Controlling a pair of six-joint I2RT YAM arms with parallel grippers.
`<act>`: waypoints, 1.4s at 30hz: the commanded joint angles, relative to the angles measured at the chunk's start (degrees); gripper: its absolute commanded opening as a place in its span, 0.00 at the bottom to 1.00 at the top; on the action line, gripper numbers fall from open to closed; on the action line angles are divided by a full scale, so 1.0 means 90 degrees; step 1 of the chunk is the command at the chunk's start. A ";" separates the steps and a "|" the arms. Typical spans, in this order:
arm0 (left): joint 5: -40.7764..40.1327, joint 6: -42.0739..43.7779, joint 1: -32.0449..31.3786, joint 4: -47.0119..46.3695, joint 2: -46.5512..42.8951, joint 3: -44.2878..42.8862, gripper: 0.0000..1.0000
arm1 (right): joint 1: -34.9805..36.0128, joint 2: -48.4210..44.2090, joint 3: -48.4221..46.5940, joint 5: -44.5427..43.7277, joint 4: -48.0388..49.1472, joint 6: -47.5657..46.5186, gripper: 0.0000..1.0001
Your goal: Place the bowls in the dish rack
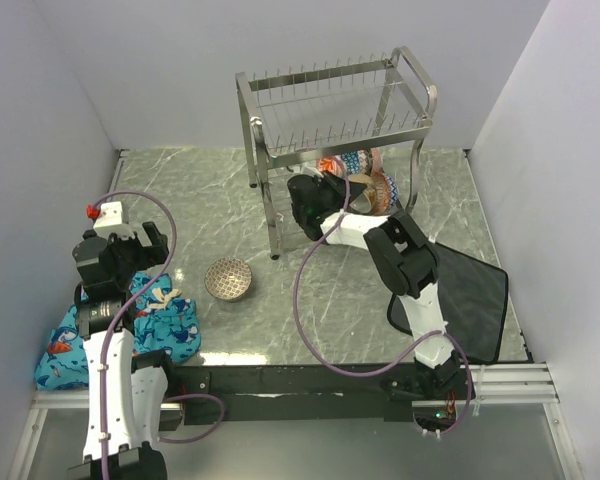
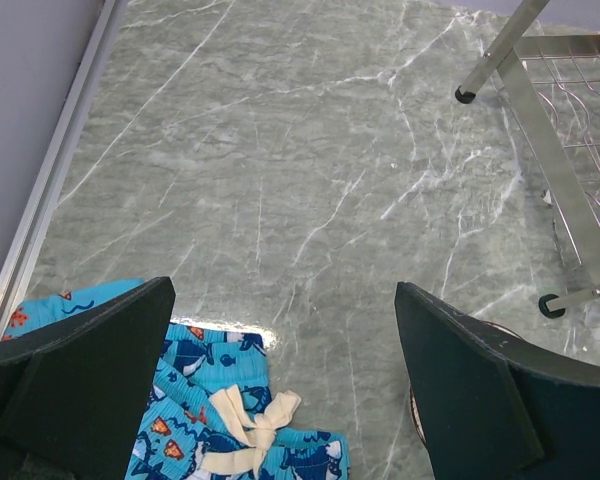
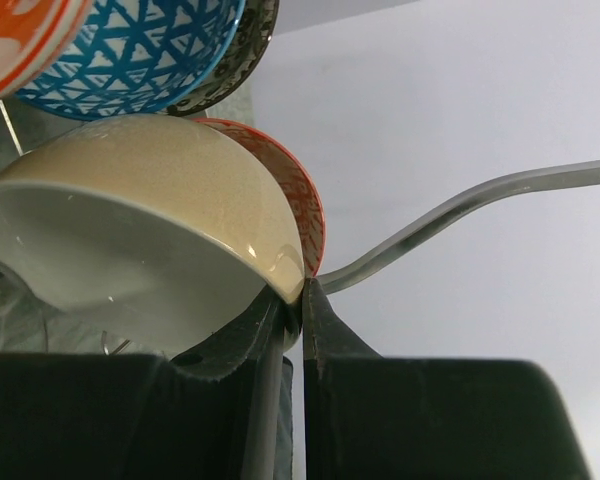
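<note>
Several bowls [image 1: 358, 162] half hidden behind right claw [image 3: 302, 290], clamped on cream bowl [image 3: 150, 190]. Left claw [image 2: 285, 290] apart over marble counter [image 2: 280, 150].

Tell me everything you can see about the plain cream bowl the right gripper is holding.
The cream bowl looks like glossy ceramic, speckled beige outside, pale grey-white inside, unpatterned. It is tipped on edge, its rim pinched in the right gripper, whose jaws are shut on it. It is held low in the dish rack, beside a red-patterned bowl and a blue-patterned bowl.
</note>
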State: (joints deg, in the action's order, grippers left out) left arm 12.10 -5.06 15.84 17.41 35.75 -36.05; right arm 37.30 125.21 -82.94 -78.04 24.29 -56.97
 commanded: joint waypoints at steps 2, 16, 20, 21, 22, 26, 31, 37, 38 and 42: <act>-0.0114 0.0064 -0.0080 -0.0177 -0.0036 -0.0115 0.99 | 0.0152 0.0179 -0.0111 -0.0196 0.0035 0.0275 0.00; -0.0143 0.0045 -0.0119 -0.0079 -0.0066 -0.0184 1.00 | 0.0387 0.0268 -0.0199 -0.0059 0.0141 0.0090 0.71; -0.0085 -0.0004 -0.0119 -0.0137 -0.0027 -0.0183 0.99 | 0.0445 0.0092 -0.0082 -0.0011 0.0269 -0.0037 0.73; -0.0075 0.0005 -0.0119 -0.0147 -0.0017 -0.0203 1.00 | 0.0475 0.0034 -0.0024 -0.0001 0.0327 -0.0124 0.74; -0.0065 0.0006 -0.0109 -0.0147 -0.0007 -0.0222 0.99 | 0.0533 -0.0102 0.0025 0.0019 0.0425 -0.0164 0.75; -0.0084 0.0006 -0.0158 -0.0147 0.0022 -0.0320 0.99 | 0.0699 -0.0522 0.0386 0.0097 0.0494 -0.0262 0.75; -0.0182 0.0074 -0.0207 -0.0108 0.0061 -0.0554 1.00 | 0.0787 -0.1302 0.0991 0.0097 -0.0043 0.0119 0.77; -0.0329 0.0221 -0.0246 0.0126 0.0159 -0.1091 0.99 | 0.1196 -0.2609 0.2368 0.0077 -0.0744 0.0811 0.79; -0.0329 0.0211 -0.0236 0.0155 0.0178 -0.1217 0.99 | 0.1313 -0.2816 0.2756 0.0135 -0.0969 0.1015 0.80; -0.0270 0.0220 -0.0246 0.0243 0.0247 -0.1511 0.99 | 0.2249 -0.4102 0.3151 0.0854 -0.4627 0.3604 0.83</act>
State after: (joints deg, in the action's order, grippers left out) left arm 10.02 -4.03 13.80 18.83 37.63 -45.60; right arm 50.22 98.54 -56.71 -76.03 11.46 -46.92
